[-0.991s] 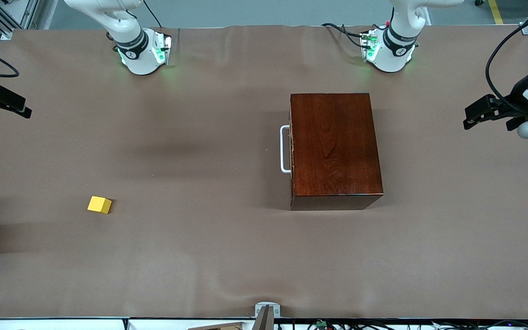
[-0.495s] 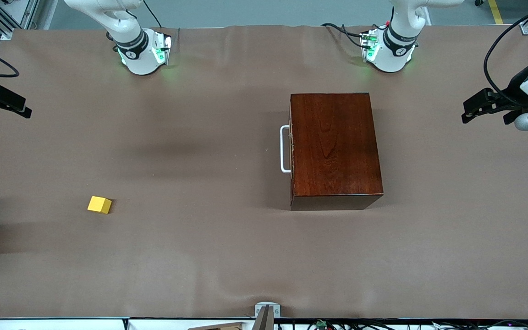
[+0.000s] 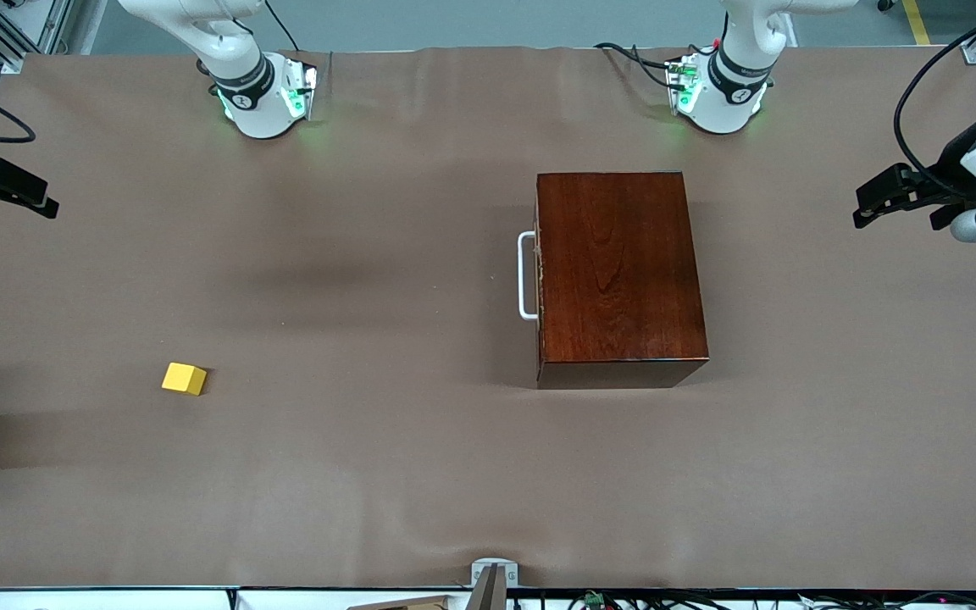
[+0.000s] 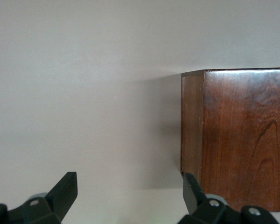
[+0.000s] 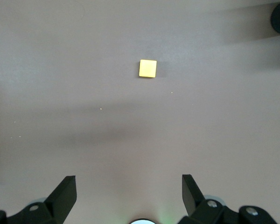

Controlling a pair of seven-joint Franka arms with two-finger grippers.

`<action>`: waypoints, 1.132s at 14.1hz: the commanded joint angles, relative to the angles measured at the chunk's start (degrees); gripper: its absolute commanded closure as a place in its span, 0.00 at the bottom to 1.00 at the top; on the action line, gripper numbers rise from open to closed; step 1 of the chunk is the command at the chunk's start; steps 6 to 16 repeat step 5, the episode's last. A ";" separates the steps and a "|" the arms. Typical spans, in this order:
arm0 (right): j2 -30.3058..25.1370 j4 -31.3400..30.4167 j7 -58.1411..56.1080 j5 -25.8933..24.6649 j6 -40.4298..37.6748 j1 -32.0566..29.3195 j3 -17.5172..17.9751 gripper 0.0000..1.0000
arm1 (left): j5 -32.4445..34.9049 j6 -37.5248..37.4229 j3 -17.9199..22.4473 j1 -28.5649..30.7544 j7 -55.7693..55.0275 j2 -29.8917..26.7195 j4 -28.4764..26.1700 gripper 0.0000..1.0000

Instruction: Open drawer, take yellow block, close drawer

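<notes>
Drawer [image 3: 539, 275]: shut; white handle [image 3: 525, 276] at box's 9 o'clock, long axis 12–6. Yellow block [image 3: 184, 378]: on table toward right arm's end. Left gripper [image 3: 878, 202]: wide, empty, nearer box. Right gripper [image 3: 18, 193]: wide, empty, waiting.

Yellow block [image 3: 184, 378] lies well apart from drawer [image 3: 539, 275].

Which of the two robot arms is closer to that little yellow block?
The right. The right gripper hangs at the block's end of the table; the left gripper hangs at the other end, past the wooden box. Yellow block.
</notes>
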 commanded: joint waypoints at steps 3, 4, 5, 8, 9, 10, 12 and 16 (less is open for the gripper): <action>-0.57 0.03 0.86 0.20 -0.53 -0.80 0.64 0.00 | -0.51 0.61 -0.24 0.17 -0.67 -1.45 -1.07 0.00; -0.49 0.03 0.86 0.20 -0.62 -0.80 0.64 0.00 | -0.42 0.61 -0.24 0.17 -0.67 -1.45 -0.90 0.00; -0.57 0.03 0.86 0.20 -0.62 -0.80 0.64 0.00 | -0.33 0.61 -0.24 0.17 -0.67 -1.45 -0.90 0.00; -0.57 0.03 0.86 0.20 -0.62 -0.80 0.64 0.00 | -0.33 0.61 -0.24 0.17 -0.67 -1.45 -0.90 0.00; -0.57 0.03 0.86 0.20 -0.62 -0.80 0.64 0.00 | -0.33 0.61 -0.24 0.17 -0.67 -1.45 -0.90 0.00; -0.57 0.03 0.86 0.20 -0.62 -0.80 0.64 0.00 | -0.33 0.61 -0.24 0.17 -0.67 -1.45 -0.90 0.00; -0.57 0.03 0.86 0.20 -0.62 -0.80 0.64 0.00 | -0.33 0.61 -0.24 0.17 -0.67 -1.45 -0.90 0.00; -0.57 0.03 0.86 0.20 -0.62 -0.80 0.64 0.00 | -0.33 0.61 -0.24 0.17 -0.67 -1.45 -0.90 0.00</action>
